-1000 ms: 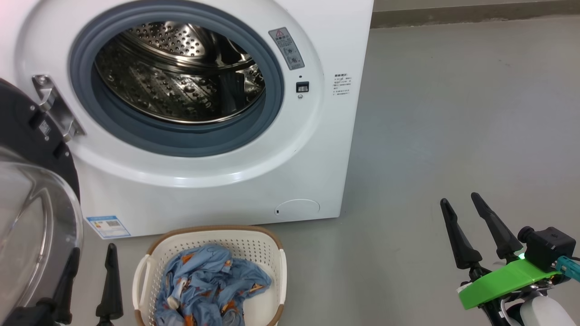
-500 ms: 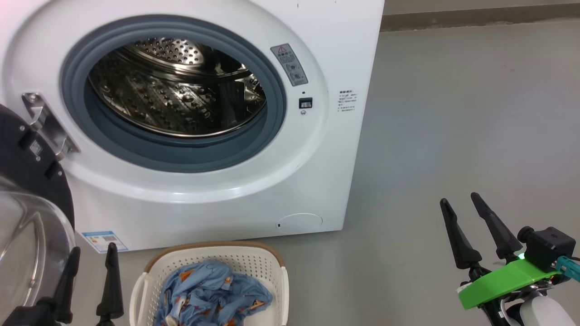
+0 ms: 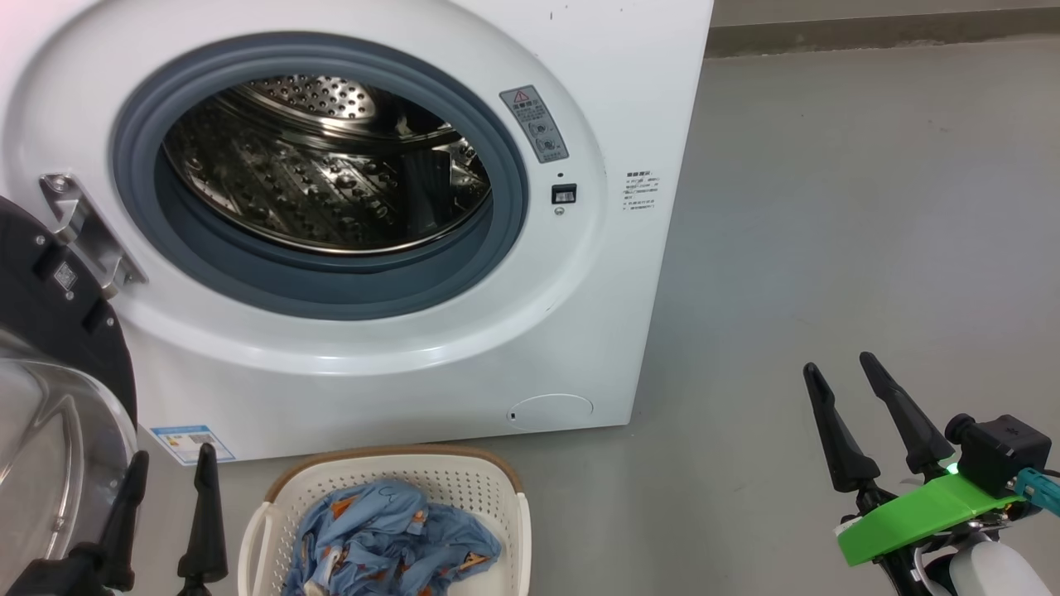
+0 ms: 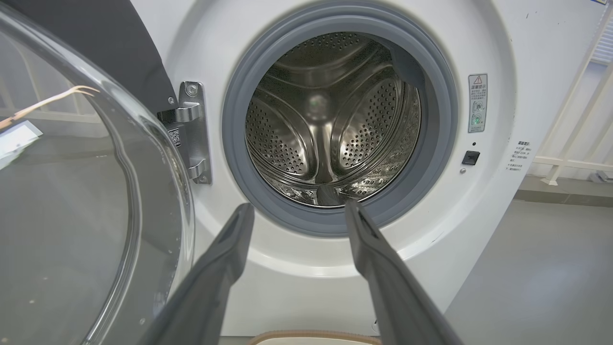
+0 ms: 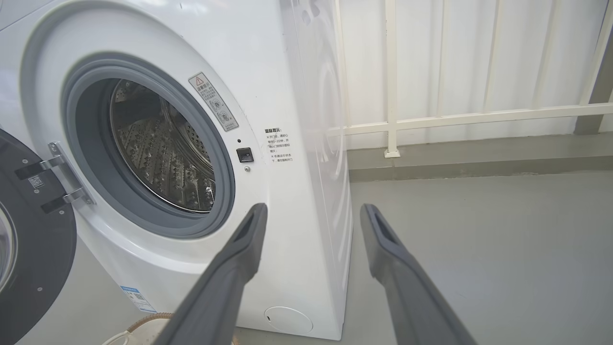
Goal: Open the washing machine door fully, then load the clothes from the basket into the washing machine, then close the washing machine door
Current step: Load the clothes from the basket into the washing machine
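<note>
The clothes [image 3: 397, 542], a crumpled soft bundle of light blue cloth with small orange and brown prints, lie in the basket [image 3: 464, 488] on the floor [image 3: 828, 207]. They are just right of the left pincer [image 3: 171, 454] and well apart from the right pincer [image 3: 837, 364]. Both pincers are released, their long dark tapered fingers spread and holding nothing. The basket is cream perforated plastic with a brown woven-look rim and stands just before the machine [image 3: 397, 389], a smooth white box. The door [image 3: 50, 314] hangs open at the left, a glossy black rim round a bulging clear glass bowl, close beside the left pincer. A grey rubber gasket [image 3: 331, 285] rings the perforated steel drum [image 3: 331, 165].
</note>
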### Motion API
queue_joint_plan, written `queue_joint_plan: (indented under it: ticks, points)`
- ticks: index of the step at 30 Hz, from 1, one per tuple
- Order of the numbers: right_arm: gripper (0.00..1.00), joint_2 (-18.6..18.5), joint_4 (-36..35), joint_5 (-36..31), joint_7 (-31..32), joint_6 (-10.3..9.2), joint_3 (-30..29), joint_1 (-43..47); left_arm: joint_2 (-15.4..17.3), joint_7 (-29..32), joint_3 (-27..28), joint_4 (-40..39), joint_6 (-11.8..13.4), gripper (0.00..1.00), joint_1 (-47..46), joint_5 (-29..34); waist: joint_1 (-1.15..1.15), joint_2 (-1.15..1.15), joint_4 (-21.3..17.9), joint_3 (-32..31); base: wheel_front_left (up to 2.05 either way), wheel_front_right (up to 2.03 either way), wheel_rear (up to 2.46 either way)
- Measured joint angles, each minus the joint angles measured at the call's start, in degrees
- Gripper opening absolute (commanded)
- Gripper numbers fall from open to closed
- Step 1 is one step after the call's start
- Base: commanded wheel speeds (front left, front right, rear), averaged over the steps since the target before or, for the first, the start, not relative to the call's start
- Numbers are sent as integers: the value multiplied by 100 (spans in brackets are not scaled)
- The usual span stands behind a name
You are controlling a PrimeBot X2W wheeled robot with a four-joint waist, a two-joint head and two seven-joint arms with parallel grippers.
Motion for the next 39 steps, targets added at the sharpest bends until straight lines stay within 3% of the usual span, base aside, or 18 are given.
queue_joint_plan:
  ticks: [39]
  points:
    - [100,14,-36,1,0,0,16,-13,48,0,-63,-8,0,100,-44,0,0,0,0,263,0,0,0]
